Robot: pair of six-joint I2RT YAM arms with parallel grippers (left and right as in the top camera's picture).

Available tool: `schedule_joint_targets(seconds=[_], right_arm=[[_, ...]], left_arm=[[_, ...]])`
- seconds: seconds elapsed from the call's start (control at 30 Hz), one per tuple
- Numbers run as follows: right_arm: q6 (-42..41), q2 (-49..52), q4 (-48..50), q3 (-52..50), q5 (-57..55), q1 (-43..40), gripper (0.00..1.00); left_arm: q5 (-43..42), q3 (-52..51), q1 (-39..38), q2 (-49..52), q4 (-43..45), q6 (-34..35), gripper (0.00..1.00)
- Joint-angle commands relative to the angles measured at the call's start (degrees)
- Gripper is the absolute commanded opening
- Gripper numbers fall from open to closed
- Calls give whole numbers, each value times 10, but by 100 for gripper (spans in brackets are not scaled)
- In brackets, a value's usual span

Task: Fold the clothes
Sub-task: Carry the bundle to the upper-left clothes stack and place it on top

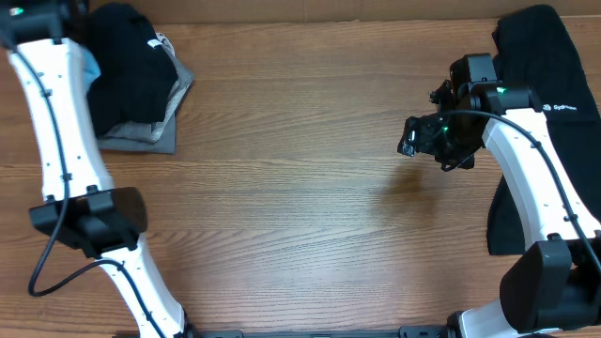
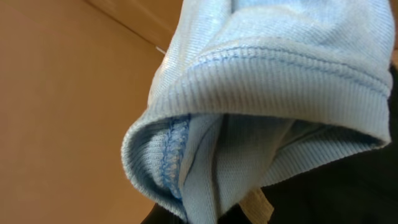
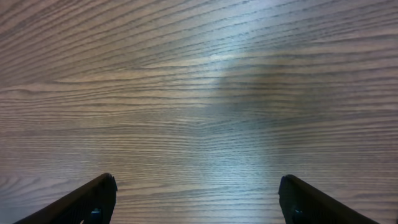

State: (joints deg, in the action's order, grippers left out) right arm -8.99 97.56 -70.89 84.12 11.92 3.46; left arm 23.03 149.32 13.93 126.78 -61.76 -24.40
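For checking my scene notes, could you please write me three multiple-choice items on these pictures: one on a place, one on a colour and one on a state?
1. Where does the black garment with the white logo lie?
A. at the right edge of the table
B. in the middle of the table
C. at the near left corner

2. What colour is the ribbed garment hem that fills the left wrist view?
A. red
B. light blue
C. white

3. In what state is the right gripper?
A. shut on a garment
B. shut on nothing
C. open, over bare wood

Answers:
1 A: the overhead view shows it spread along the right edge.
2 B: the knit and its stitching are light blue.
3 C: the right wrist view shows the fingers far apart, with only wood grain between them.
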Motion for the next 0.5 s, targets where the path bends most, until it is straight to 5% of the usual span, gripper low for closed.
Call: schedule_joint_targets(seconds=[0.0, 0.17, 0.47], right_arm=[[-4, -10, 5, 10, 11, -1, 87], [-4, -10, 5, 10, 10, -1, 86], [-4, -10, 3, 10, 10, -1, 86]], left_arm=[[-104, 14, 32, -5, 3, -13, 4], [-154, 8, 51, 19, 5, -13, 4], [-123, 8, 59, 73, 7, 13, 4]])
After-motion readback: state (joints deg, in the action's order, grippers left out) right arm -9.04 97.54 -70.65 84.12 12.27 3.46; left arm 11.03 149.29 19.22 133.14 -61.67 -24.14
